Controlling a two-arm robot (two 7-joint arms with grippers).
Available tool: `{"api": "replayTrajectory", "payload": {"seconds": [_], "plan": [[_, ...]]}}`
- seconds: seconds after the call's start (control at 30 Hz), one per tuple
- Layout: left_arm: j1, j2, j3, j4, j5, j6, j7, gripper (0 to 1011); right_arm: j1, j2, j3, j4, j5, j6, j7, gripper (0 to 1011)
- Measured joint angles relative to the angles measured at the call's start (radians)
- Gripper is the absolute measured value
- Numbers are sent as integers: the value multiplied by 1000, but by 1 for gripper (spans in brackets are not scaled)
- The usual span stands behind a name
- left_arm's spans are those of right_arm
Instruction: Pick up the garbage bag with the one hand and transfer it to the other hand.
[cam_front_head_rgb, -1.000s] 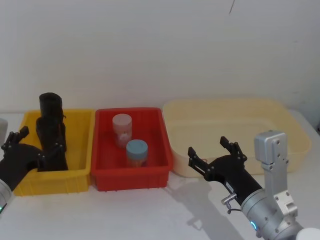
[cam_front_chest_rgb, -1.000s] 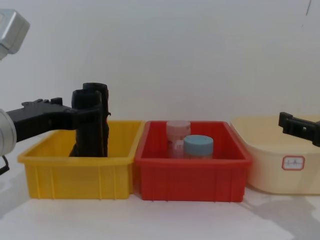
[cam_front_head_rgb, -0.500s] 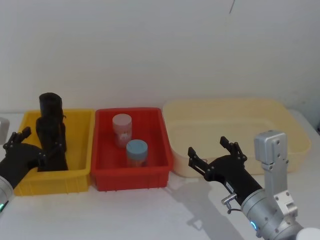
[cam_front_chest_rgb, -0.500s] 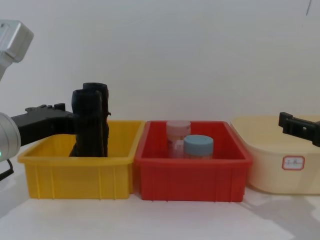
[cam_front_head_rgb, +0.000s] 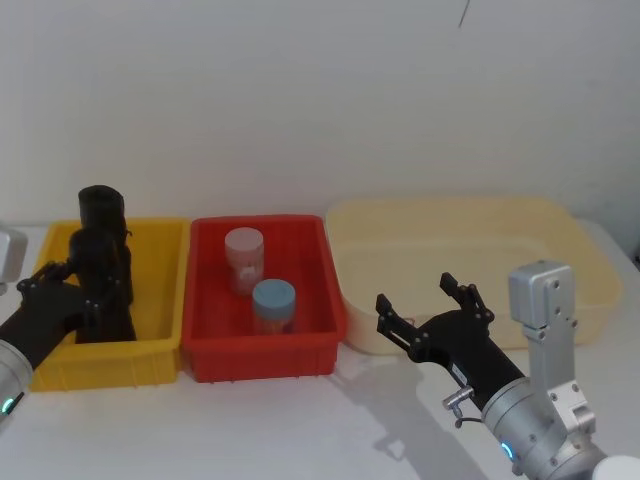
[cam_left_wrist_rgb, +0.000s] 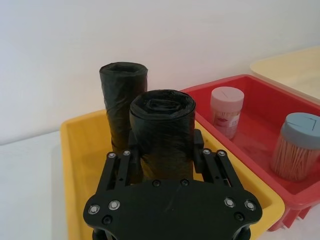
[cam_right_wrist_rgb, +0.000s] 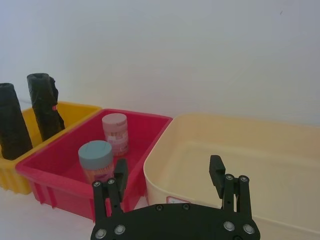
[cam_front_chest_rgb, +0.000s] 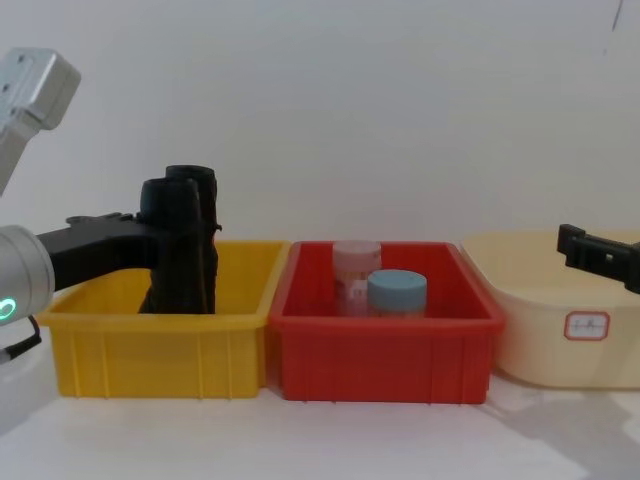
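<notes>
We take this for a robot test bench in a lab: a plain white tabletop (cam_front_head_rgb: 300, 430) against a bare white wall (cam_front_head_rgb: 320, 100), with a yellow plastic bin (cam_front_head_rgb: 110, 365), a red plastic bin (cam_front_head_rgb: 265, 357) and a labelled cream plastic tub (cam_front_chest_rgb: 530, 300) lined up in a row.

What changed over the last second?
The left pincer edged in closer on the garbage bag in the yellow bin; the bag is not lifted. The right pincer, open by the cream tub, and the red bin stayed put.

left arm: stretched forward, left gripper (cam_left_wrist_rgb: 164, 144) level | right arm: forward, right gripper (cam_front_head_rgb: 415, 293) level, fingers spread wide
</notes>
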Motion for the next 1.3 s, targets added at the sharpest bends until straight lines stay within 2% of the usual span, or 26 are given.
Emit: {"api": "replayTrajectory", "payload": {"seconds": [0.3, 0.57, 0.87, 0.97, 1.27, 1.3], "plan": [[-12, -6, -1, 2, 5, -6, -19, 499, 0, 0, 0, 0, 0, 0, 0, 1001], [-26, -6, 3, -42, 10, -7, -46, 453, 0, 0, 0, 0, 0, 0, 0, 1000], [-82, -8, 35, -111, 22, -4, -90, 409, 0, 0, 0, 0, 0, 0, 0, 1001], [-118, -15, 54, -130, 26, -1, -113, 396, 0, 0, 0, 0, 0, 0, 0, 1001], [-187, -41, 98, -134, 18, 1, -170, 386, 0, 0, 0, 0, 0, 0, 0, 1001], [-206, -55, 113, -123, 11, 1, -187, 386, 0, 0, 0, 0, 0, 0, 0, 1000]]}}
